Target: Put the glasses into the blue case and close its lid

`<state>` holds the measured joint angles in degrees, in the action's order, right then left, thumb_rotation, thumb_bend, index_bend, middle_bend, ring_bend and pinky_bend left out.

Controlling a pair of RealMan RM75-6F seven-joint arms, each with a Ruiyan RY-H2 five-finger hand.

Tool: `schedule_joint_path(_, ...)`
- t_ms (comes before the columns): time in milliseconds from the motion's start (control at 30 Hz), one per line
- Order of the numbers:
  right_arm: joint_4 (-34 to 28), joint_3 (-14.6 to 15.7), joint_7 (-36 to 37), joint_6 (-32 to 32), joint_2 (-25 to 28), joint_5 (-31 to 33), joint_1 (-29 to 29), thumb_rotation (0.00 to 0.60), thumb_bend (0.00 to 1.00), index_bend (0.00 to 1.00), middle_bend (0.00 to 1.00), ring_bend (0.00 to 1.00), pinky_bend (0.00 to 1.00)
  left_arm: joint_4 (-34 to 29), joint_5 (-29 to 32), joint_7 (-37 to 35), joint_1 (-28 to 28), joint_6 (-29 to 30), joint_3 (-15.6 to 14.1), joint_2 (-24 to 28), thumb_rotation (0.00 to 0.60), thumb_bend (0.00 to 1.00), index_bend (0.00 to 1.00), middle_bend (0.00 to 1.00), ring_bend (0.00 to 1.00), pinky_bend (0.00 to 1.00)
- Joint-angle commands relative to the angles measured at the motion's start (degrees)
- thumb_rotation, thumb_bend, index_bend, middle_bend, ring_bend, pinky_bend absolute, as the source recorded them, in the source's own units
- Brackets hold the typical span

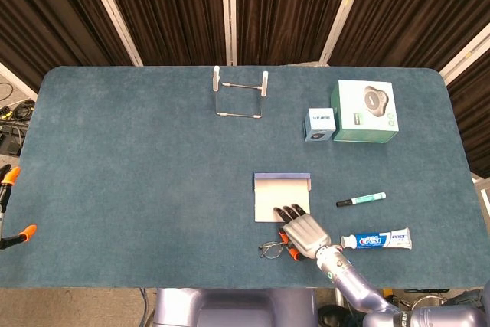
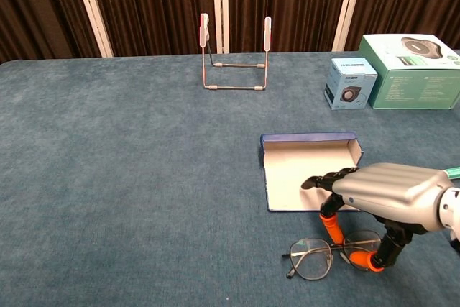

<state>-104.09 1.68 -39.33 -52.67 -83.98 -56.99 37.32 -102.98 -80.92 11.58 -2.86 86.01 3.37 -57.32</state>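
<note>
The thin wire-framed glasses lie flat on the cloth near the table's front edge. Just behind them the blue case lies open, its pale inside empty and its lid folded back at the far side. My right hand hovers palm down over the glasses' right lens. Two orange fingertips reach down on either side of that lens; the glasses still rest on the table. Of my left hand, only orange fingertips, spread apart, show at the far left edge.
A wire stand stands at the back centre. A small speaker box and a green box sit at the back right. A green marker and a toothpaste tube lie right of the case.
</note>
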Motion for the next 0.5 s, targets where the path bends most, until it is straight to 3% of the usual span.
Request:
schedule_joint_path(33,0.1,0.2,-0.1,-0.2,0.0,0.1,0.2,0.6,0.33,0.57,0.0,0.0,0.0,0.0,0.1,0.1,-0.1,-0.1,0.0,0.0,0.6,0.0,0.0,0.0,0.0,0.0)
schedule_joint_path(500,-1.1,-0.6,5.6,-1.5,1.9,-2.4,0.0,0.6,0.39,0.65,0.01,0.0,0.0,-0.1,0.1,0.4,-0.1,0.0,0.0,-0.1,0.6,0.0,0.0,0.0,0.0,0.0)
